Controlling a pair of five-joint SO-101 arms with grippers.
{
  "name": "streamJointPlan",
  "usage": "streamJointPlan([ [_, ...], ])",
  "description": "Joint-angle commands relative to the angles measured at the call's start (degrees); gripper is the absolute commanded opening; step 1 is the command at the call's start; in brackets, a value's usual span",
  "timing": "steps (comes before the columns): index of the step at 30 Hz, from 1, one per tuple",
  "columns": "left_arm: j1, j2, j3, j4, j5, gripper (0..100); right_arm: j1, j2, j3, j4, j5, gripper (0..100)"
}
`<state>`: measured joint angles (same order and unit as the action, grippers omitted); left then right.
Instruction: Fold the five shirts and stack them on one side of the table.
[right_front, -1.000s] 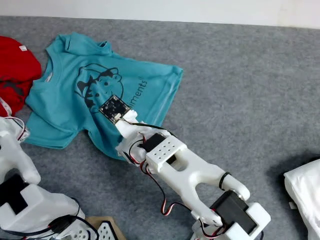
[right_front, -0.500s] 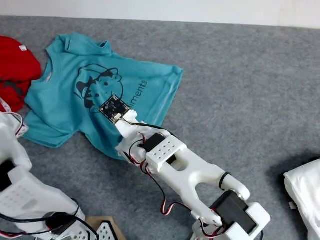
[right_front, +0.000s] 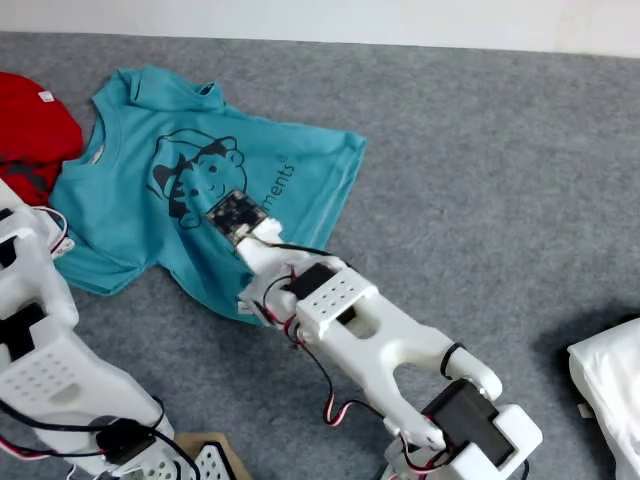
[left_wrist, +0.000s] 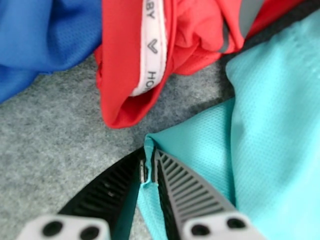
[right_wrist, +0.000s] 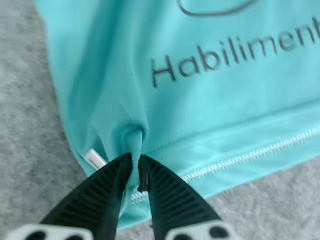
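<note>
The left arm (right_front: 45, 350) rises from the near left corner of the table (right_front: 500, 200) and runs along its left edge. The black fingers of the left gripper (left_wrist: 148, 167) are pressed together on the edge of a sleeve of the teal shirt (left_wrist: 270, 125). The right arm (right_front: 360, 320) stands on its base at the near edge, right of the middle, and stretches low and diagonally toward the far left corner, and the right gripper (right_wrist: 135, 165) points down with its fingers closed on a small bunched fold of the same shirt just above the hem.
</note>
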<state>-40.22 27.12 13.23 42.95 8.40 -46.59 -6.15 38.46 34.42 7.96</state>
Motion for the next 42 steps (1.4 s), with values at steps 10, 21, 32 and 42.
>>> streamJointPlan([
  [10,6.81,-24.40,-0.22,16.35,0.26,1,7.96,-11.56,-2.68,7.78,-0.53,0.7],
  [21,4.88,-40.22,5.85,21.89,0.18,1,7.25,-19.47,0.31,20.26,-0.70,12.5],
  [32,0.48,-41.98,13.05,14.15,0.18,1,-0.57,-19.82,1.36,26.86,-0.44,30.1],
  [42,-0.57,-41.63,13.41,12.66,0.18,1,-10.59,-19.21,5.05,26.07,-1.49,30.0],
])
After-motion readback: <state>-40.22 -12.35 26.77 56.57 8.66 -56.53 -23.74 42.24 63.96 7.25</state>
